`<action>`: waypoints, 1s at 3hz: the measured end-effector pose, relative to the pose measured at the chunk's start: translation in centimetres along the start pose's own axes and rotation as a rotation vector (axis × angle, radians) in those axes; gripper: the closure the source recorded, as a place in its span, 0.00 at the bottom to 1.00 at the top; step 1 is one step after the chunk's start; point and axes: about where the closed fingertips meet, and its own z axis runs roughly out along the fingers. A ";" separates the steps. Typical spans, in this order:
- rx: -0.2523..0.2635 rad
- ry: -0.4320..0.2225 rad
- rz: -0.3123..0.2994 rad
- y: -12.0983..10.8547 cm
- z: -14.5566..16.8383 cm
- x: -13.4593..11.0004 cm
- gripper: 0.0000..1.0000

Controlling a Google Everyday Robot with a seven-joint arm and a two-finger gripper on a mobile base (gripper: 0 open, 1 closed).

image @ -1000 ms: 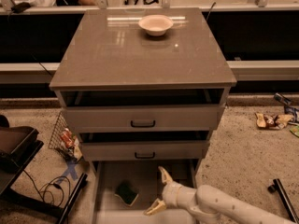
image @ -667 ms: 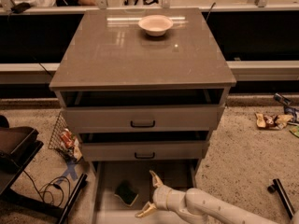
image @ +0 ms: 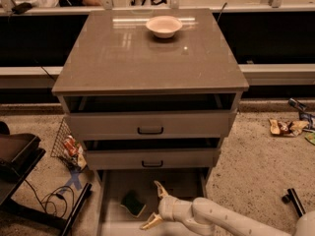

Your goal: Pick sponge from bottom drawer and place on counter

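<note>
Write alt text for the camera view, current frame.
A white robot arm reaches into the open bottom drawer, its gripper open beside a green sponge lying on the drawer floor. Above, two upper drawers sit slightly pulled out under the glossy counter, which holds a white bowl.
</note>
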 end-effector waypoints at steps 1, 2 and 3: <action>-0.067 -0.050 0.043 2.3 5.9 5.1 0.00; -0.100 -0.109 0.099 4.6 9.9 9.0 0.00; -0.093 -0.133 0.133 3.9 13.1 12.0 0.00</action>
